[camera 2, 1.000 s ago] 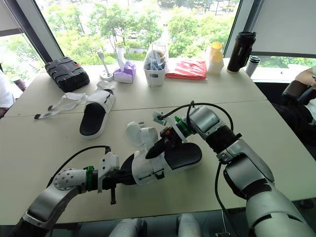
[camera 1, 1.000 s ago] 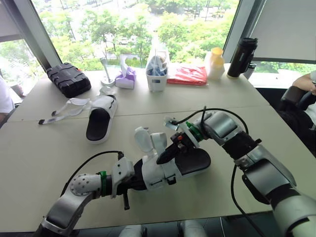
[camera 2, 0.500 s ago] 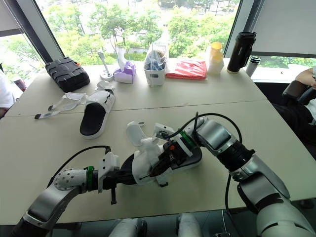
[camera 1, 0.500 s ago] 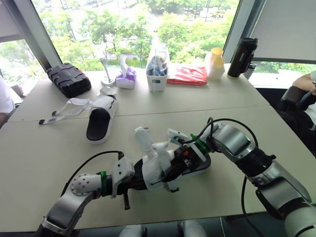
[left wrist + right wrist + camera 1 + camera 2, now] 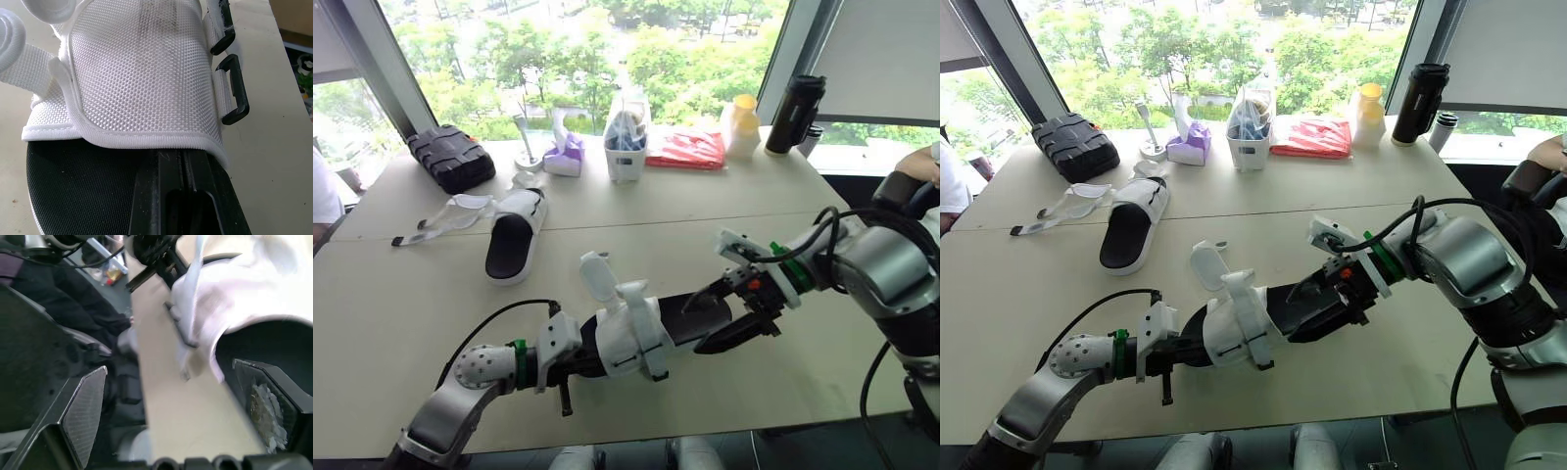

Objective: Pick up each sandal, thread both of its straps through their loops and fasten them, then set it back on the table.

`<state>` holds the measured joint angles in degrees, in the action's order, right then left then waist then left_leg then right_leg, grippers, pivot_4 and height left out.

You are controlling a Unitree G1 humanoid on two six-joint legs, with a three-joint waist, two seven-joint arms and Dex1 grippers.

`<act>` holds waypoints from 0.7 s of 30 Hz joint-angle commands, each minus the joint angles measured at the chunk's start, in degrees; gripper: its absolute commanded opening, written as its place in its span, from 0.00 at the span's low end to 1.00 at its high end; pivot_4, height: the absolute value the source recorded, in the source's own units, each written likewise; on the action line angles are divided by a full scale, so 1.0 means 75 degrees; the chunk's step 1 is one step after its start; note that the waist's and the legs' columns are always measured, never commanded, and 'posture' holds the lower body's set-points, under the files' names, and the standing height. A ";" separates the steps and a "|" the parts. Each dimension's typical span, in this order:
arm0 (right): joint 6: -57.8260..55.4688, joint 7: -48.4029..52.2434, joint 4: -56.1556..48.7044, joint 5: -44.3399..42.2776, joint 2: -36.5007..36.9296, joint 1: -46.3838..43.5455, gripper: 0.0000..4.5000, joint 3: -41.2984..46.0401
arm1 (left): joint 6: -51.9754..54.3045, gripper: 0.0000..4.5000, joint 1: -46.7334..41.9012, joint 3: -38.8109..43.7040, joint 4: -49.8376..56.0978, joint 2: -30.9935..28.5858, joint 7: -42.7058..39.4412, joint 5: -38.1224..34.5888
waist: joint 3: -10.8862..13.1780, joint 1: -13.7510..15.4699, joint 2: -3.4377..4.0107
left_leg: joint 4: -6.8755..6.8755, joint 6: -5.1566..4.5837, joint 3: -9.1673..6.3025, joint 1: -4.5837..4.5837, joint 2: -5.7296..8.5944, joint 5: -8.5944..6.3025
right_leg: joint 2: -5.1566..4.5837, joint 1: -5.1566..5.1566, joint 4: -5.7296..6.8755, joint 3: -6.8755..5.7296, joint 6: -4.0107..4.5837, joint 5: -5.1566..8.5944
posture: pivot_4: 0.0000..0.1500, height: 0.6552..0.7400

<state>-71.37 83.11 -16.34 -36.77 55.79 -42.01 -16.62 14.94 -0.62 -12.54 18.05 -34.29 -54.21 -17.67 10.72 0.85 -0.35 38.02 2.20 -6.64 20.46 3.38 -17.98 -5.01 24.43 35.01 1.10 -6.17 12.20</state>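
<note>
Two white round-ended straps [image 5: 597,276] stand loose on the black-soled, white-mesh sandal [image 5: 631,333] over the beige desk [image 5: 431,294], its toe clamped in the left tool [image 5: 178,169], so the wide-spread right tool [image 5: 722,331] at its heel should next thread them through its black plastic loops [image 5: 234,90].

Bare table [image 5: 705,215] between held sandal [image 5: 631,338] and far clutter row [image 5: 626,147], 2nd sandal [image 5: 514,235] lying at far left

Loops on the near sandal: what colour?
Black loops, against the white woven upper; clearest in left wrist view.
</note>
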 commanded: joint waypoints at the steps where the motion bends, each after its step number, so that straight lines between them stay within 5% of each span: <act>1: -0.0306 -0.0540 -0.0505 -0.0368 0.0028 0.0727 1.00 0.0272 | 0.0084 0.00 0.0089 -0.0315 -0.0312 0.0017 -0.0062 0.0216 | -0.0002 0.0005 -0.0005 | 0.0000 0.0000 -0.0002 0.0000 0.0000 0.0000 | 0.0000 -0.0002 -0.0001 -0.0002 -0.0001 0.0000 | 1.00 1.00; 21: -0.0702 -0.2940 -0.0534 -0.0849 -0.2265 0.1656 1.00 0.0028 | 0.0118 0.00 0.0116 -0.0284 -0.0244 0.0017 -0.0041 0.0242 | -0.0004 -0.0017 -0.0001 | 0.0002 0.0000 -0.0001 -0.0007 -0.0001 0.0001 | 0.0002 -0.0005 0.0002 0.0002 -0.0002 0.0001 | 1.00 1.00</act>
<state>-76.88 62.18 -18.81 -41.94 39.84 -29.47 -16.81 14.27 -0.90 -12.53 17.24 -33.93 -54.64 -17.46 10.69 0.72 -0.36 38.04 2.20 -6.65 20.41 3.37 -17.97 -4.99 24.39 35.02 1.12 -6.20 12.20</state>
